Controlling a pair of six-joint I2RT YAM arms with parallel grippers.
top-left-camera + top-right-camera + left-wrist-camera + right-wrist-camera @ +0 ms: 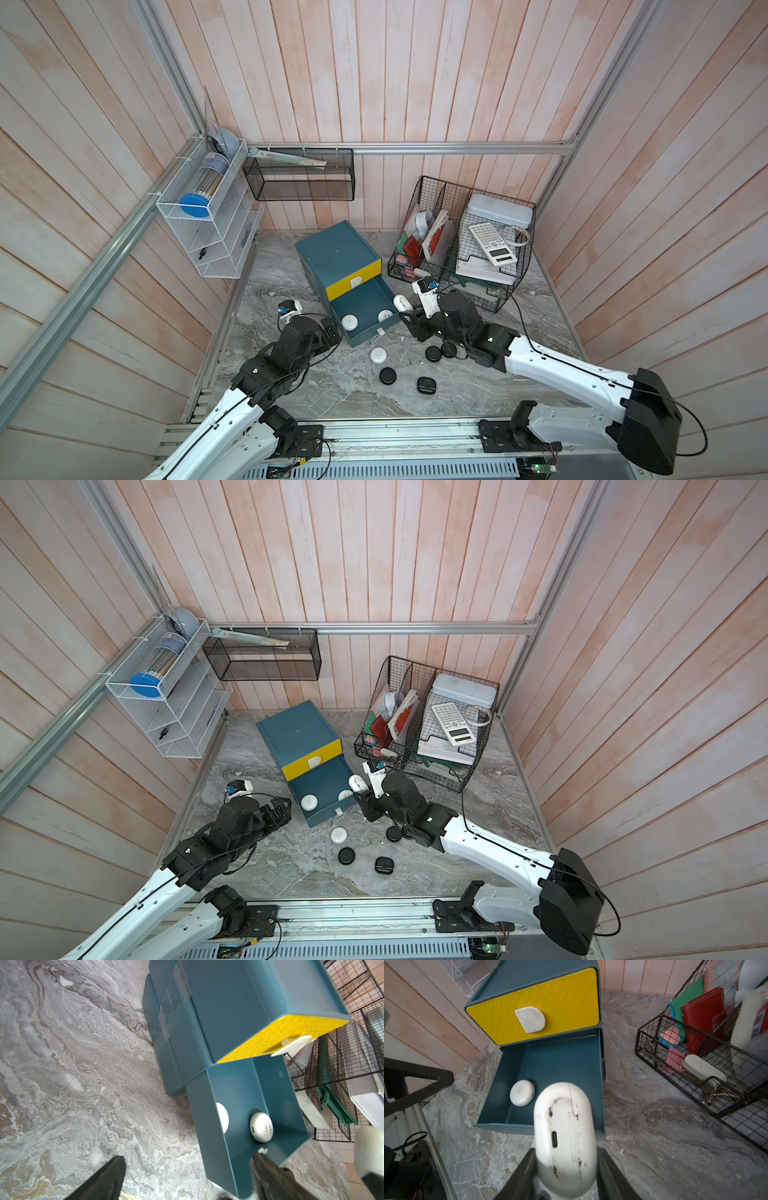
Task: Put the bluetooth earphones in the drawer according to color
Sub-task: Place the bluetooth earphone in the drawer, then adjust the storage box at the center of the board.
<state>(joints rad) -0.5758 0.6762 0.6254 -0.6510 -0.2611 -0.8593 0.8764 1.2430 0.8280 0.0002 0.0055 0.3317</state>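
The right jaws are clenched on a white earphone case (564,1136), low in the middle of the right wrist view. They pinch its two sides at the lower half, with the charging port facing the camera. The shell is scuffed with dark marks. It looks small, light and rigid. Its glossy, rounded skin would probably slip if squeezed near an end, so a hold across the flatter sides near the middle seems safest. In a top view the case (401,302) hangs at the right rim of the open teal drawer (368,303), not yet inside.

The left jaws are spread wide and hold nothing. One finger (270,1178) lies over the drawer's front edge at the bottom of the left wrist view; I cannot tell whether it touches.

Two white cases (349,321) (385,314) lie in that drawer. The yellow-fronted drawer (566,1001) above it is closed, its contents hidden. No pink case shows anywhere.

On the bench (316,386), below the drawer, lie another white case (378,355) and four black cases (387,376). The wire organiser (498,299) at right holds a calculator (492,243) and stationery.
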